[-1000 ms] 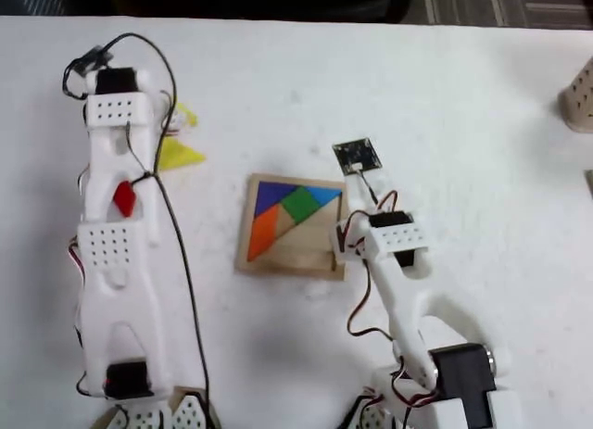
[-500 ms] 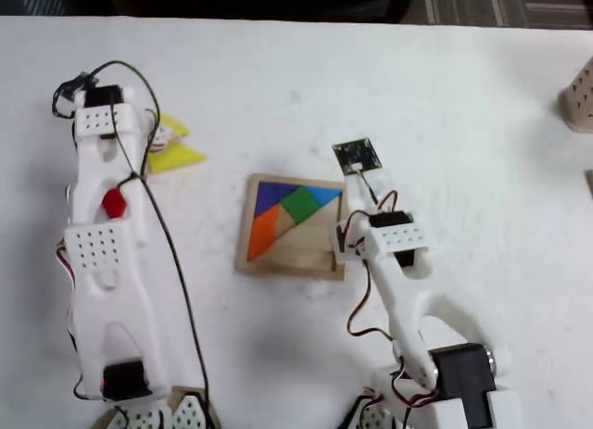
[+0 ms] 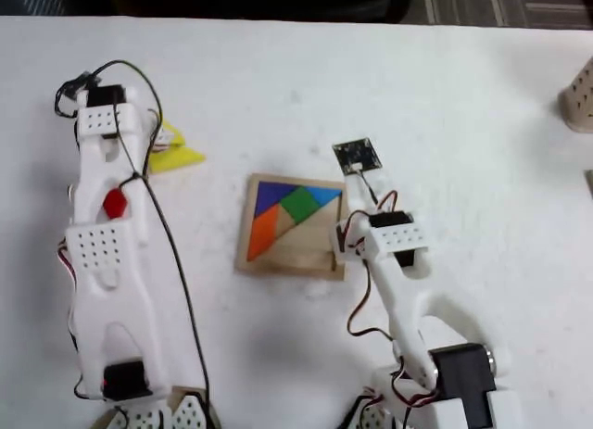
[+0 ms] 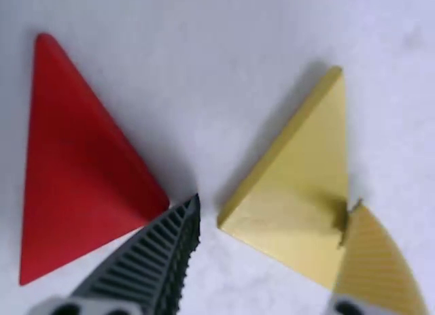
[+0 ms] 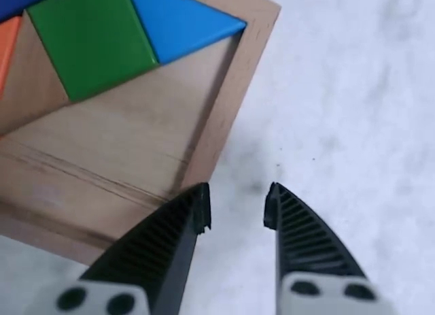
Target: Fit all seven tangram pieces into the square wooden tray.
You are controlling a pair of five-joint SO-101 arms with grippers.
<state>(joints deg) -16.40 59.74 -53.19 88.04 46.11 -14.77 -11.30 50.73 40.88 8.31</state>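
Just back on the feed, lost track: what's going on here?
The left gripper is open around the yellow triangle, one finger between it and the red triangle; both lie on the table. The right gripper is open and empty beside a corner of the tray. It holds an orange piece, a dark blue piece, a green piece and a light blue piece; the rest is bare wood.

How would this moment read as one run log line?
left gripper: open, straddling yellow triangle | right gripper: open, at tray corner | red triangle: outside tray
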